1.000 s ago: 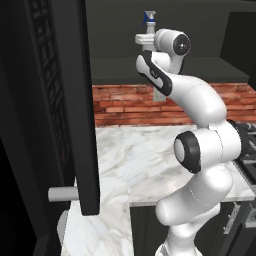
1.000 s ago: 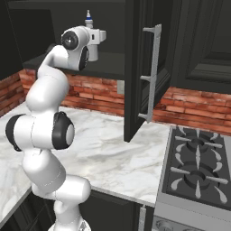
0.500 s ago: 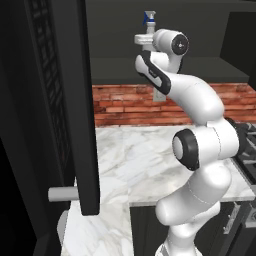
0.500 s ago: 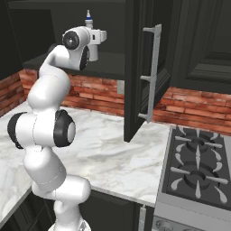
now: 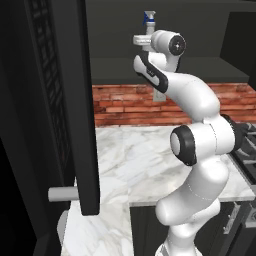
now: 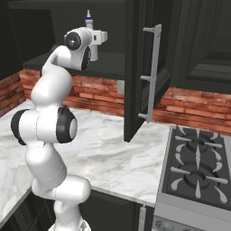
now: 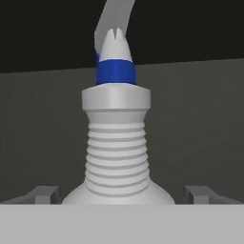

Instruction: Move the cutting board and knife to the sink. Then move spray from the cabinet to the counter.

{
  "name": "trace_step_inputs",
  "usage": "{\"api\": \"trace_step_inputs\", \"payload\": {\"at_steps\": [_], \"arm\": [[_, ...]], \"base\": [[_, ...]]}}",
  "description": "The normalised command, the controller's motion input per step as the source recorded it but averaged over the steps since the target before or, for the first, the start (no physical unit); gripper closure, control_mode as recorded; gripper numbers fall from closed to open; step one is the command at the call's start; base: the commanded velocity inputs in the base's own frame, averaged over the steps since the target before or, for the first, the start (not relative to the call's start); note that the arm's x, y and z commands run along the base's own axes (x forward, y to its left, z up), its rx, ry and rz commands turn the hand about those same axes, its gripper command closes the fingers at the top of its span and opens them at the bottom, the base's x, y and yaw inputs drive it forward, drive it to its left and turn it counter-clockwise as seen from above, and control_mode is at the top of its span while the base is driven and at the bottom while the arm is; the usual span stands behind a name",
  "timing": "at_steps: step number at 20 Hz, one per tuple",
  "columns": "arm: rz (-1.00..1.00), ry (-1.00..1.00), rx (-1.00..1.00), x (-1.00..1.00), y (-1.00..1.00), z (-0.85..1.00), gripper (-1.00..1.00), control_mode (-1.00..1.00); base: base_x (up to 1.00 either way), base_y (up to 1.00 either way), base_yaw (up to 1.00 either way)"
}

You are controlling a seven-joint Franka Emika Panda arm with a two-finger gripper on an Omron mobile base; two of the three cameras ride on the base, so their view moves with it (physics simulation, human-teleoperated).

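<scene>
Pale grey-white plastic spray bottle (image 7: pixel 117 143) with blue nozzle stands upright inside the dark charcoal wall cabinet (image 6: pixel 54 27), directly ahead between the two-finger gripper (image 7: pixel 122 194)'s spread, empty fingertips (image 7: pixel 45 194); likely light, rigid, slick; the ribbed neck or shoulder looks the surest hold.

One spray (image 7: pixel 116 138) is counted, inside one cabinet (image 6: pixel 113 27) with one open door (image 6: pixel 137 67). One counter (image 5: pixel 145 160), one stove (image 6: pixel 198 171) and one gripper (image 7: pixel 119 194) are recorded.

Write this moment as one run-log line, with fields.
stage: reaching pale grey spray bottle with blue nozzle | claw: open, fingertips either side of bottle | place: dark charcoal wall cabinet
</scene>
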Motion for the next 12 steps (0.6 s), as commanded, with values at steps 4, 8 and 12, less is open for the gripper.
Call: {"api": "trace_step_inputs", "payload": {"at_steps": [4,8,12], "arm": [[0.00,0.00,0.00,0.16,0.00,-0.06,-1.00,-1.00],[0.00,0.00,0.00,0.12,0.00,-0.07,1.00,-1.00],[0.00,0.00,0.00,0.12,0.00,-0.04,1.00,-1.00]], "base": [[0.00,0.00,0.00],[0.00,0.00,0.00],[0.00,0.00,0.00]]}}
